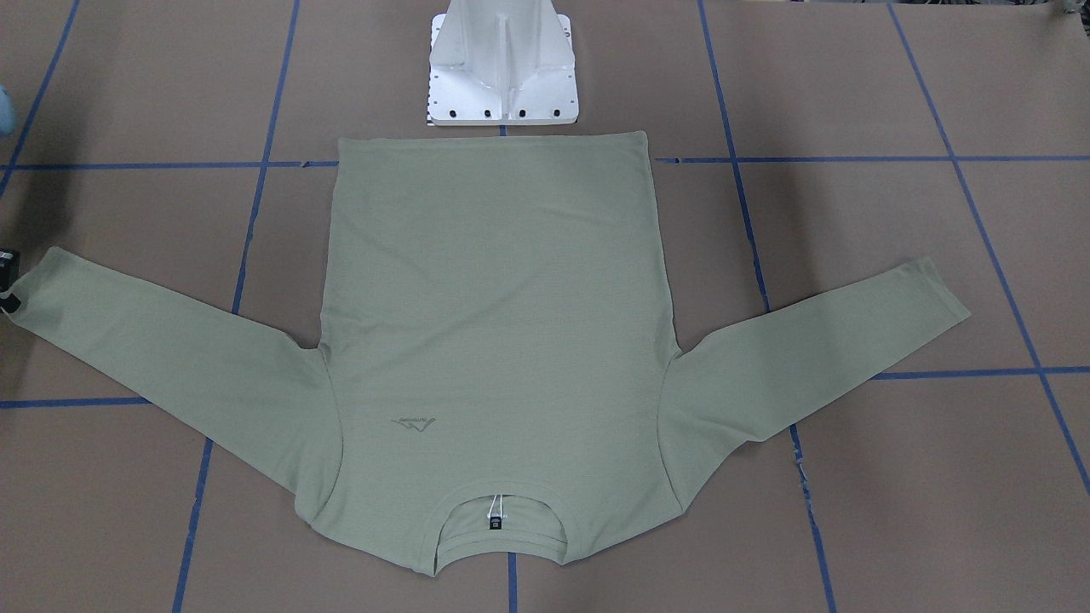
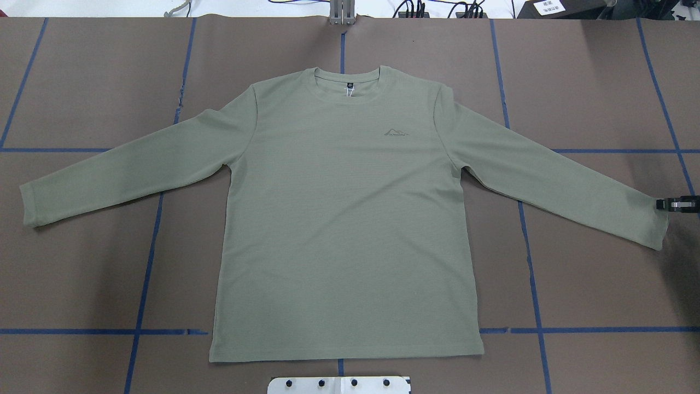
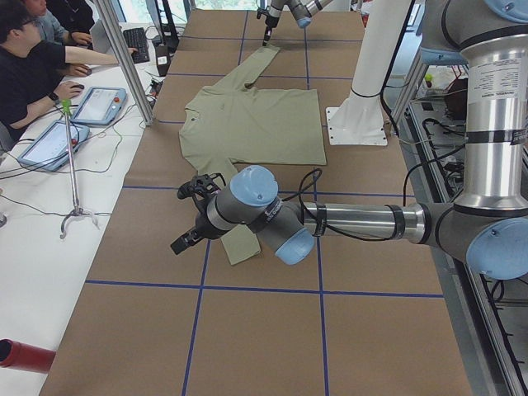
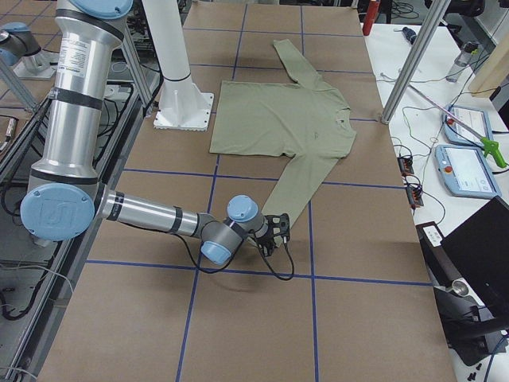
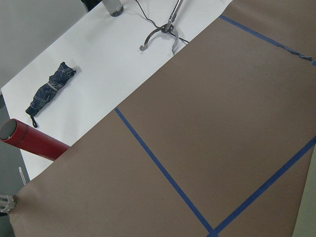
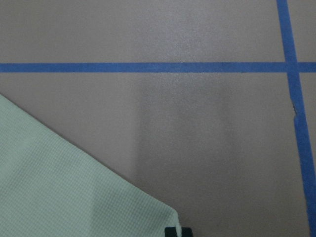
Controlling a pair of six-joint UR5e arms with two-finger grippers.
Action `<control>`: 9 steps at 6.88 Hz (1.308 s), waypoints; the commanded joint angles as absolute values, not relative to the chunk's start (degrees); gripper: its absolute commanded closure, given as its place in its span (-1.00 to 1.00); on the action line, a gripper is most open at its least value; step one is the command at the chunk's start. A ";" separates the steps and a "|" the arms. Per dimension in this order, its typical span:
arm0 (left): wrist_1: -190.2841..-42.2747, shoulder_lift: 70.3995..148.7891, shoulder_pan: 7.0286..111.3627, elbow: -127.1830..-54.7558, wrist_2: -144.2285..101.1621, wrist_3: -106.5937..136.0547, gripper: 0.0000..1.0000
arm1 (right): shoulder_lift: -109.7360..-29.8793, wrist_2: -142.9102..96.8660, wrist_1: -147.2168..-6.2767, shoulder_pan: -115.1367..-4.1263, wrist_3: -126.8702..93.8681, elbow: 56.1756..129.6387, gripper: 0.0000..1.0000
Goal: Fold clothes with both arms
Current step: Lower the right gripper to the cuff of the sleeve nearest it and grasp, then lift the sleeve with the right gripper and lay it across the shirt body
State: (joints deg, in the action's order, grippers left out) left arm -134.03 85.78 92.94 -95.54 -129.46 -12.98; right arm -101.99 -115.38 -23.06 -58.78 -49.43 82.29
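Note:
The pale sage-green long-sleeved shirt (image 2: 344,219) lies flat and face up on the brown table, sleeves spread wide, neckline away from the robot; it also shows in the front view (image 1: 494,298). My right gripper (image 2: 663,204) is low at the cuff of the sleeve on the robot's right (image 1: 10,300). In the right wrist view its fingertips (image 6: 177,231) sit close together at the cuff corner (image 6: 163,212). My left gripper (image 3: 180,242) hovers over the other cuff and shows only in the exterior left view, wide open.
The white pedestal base (image 1: 502,85) stands just behind the shirt's hem. Blue tape lines (image 2: 147,262) cross the brown paper. Operators (image 3: 33,58) sit at a white side table with tablets. A red cylinder (image 5: 29,140) and a folded umbrella (image 5: 49,91) lie there.

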 commanded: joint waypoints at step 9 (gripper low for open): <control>-133.95 85.61 92.99 -94.57 -129.46 -13.01 -1.00 | -47.04 -99.32 -117.74 -47.66 -68.15 108.26 1.00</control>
State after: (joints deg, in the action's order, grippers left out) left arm -133.94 85.61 92.99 -94.90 -129.46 -12.97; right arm -61.60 -101.83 -107.91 -51.12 -62.09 113.90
